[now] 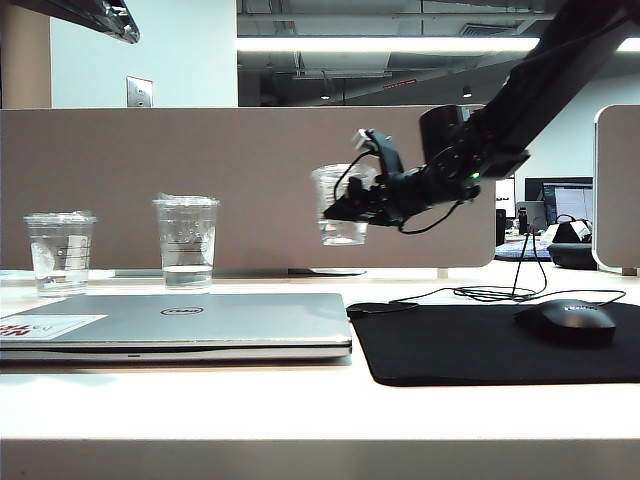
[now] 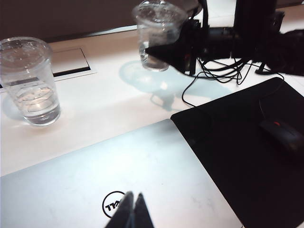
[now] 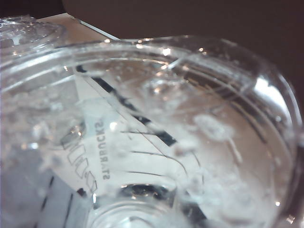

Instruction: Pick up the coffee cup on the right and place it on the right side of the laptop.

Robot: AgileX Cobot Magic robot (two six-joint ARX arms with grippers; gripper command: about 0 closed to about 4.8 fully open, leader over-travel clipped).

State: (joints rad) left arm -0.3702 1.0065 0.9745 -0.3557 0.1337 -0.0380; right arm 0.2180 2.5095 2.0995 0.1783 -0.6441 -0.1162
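- Presently the right gripper [image 1: 352, 212] holds the coffee cup [image 1: 342, 205] in the air, its jaws closed partway around the cup's side, above the back of the surface [image 1: 300, 400] and in front of the grey partition [image 1: 200, 160].
- The cup hangs clear of the surface, roughly upright, over the gap between the laptop [image 1: 180, 325] and the mouse pad [image 1: 500, 345]; a little clear liquid sits at its bottom.
- In the left wrist view the same cup [image 2: 156, 33] shows held from the side by the black gripper [image 2: 164, 51], with a pale shadow on the surface beneath it.
- The right wrist view is filled by the cup [image 3: 142, 142] at close range: clear lid, printed white sticker, droplets. The gripper's own fingers cannot be made out there.
- The laptop lies closed and flat at the left of the surface, logo up, a white-and-red sticker [image 1: 45, 327] at its near left corner.
- The mouse pad lies just beside the laptop's right edge; a black mouse [image 1: 566, 322] rests on it, well to the right.
- Two other clear cups stand behind the laptop: one with grey ruled markings [image 1: 60, 253] at far left, a taller one [image 1: 186, 242] beside it.
- The left gripper [image 2: 132, 211] is held high above the surface, fingertips pressed together, nothing between them.
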